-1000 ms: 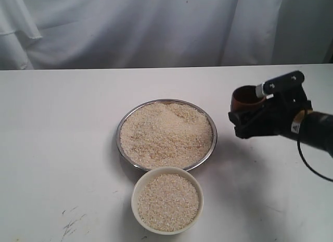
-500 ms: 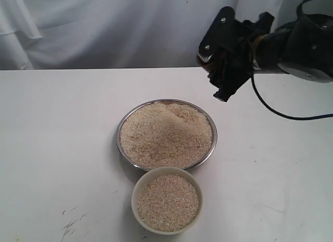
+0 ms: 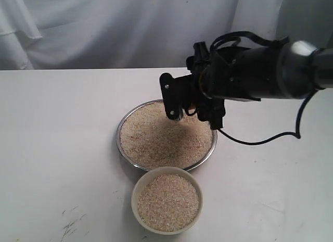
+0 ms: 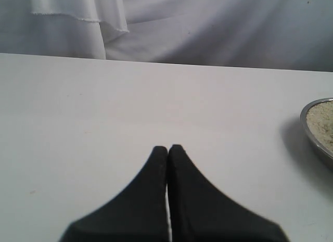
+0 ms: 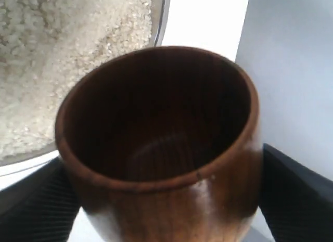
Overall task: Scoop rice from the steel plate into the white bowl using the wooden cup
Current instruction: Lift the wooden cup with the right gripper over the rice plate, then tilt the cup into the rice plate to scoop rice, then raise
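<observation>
The steel plate [image 3: 118,140] sits mid-table, heaped with rice [image 3: 158,140]. In front of it stands the white bowl [image 3: 135,200], filled with rice [image 3: 167,202] nearly to the rim. My right gripper [image 3: 190,106] hangs low over the plate's far right part, shut on the wooden cup [image 5: 156,148]. The cup's dark inside is empty, and its mouth faces up. Black fingers [image 5: 296,195] press on both of its sides. My left gripper [image 4: 167,148] is shut with nothing in it, over bare table well away from the plate.
A white cloth [image 3: 130,28] hangs behind the table. The white tabletop [image 3: 57,148] carries a few dark scuff marks [image 3: 70,224] near the front left. A black cable [image 3: 270,138] loops down from the right arm toward the table.
The right arm, holding the cup, rose from the table's right side, swung left behind the plate, then dropped to hang over the plate's far right part. Plate and bowl stayed put.
</observation>
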Available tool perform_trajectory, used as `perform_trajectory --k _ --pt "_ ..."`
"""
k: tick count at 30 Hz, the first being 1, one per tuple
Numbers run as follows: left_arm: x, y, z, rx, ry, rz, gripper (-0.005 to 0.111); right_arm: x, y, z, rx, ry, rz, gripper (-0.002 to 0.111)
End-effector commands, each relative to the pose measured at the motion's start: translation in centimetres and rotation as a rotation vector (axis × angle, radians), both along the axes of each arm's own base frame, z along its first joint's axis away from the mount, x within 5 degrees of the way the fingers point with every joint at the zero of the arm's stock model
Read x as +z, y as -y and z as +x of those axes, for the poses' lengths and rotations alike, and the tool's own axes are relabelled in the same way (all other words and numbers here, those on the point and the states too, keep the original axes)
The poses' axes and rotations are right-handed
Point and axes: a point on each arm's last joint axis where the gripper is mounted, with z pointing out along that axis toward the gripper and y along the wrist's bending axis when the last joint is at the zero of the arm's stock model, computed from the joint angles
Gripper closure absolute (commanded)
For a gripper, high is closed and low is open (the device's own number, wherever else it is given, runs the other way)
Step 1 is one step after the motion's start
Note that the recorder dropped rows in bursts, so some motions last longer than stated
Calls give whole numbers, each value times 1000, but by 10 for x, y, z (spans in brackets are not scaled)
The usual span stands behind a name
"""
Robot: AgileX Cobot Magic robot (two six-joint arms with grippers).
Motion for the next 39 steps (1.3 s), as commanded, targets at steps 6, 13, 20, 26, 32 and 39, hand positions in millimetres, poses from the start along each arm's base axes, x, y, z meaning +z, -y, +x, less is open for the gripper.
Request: perform_trajectory --k 6,13,20,26,32,39 --pt "0 0 0 2 13 1 107 -9 -27 20 139 133 -264 108" --pt "0 0 0 2 13 1 107 -43 -45 20 240 99 -314 108" --pt "0 0 0 2 13 1 107 -74 -60 11 318 45 -312 108" --pt "0 0 0 2 13 1 107 -80 -67 0 363 -36 -281 108" --pt "0 0 0 2 13 1 107 -88 -66 -10 386 -213 -244 108" --pt "0 0 0 2 13 1 107 -94 -49 -4 270 -376 -139 108"
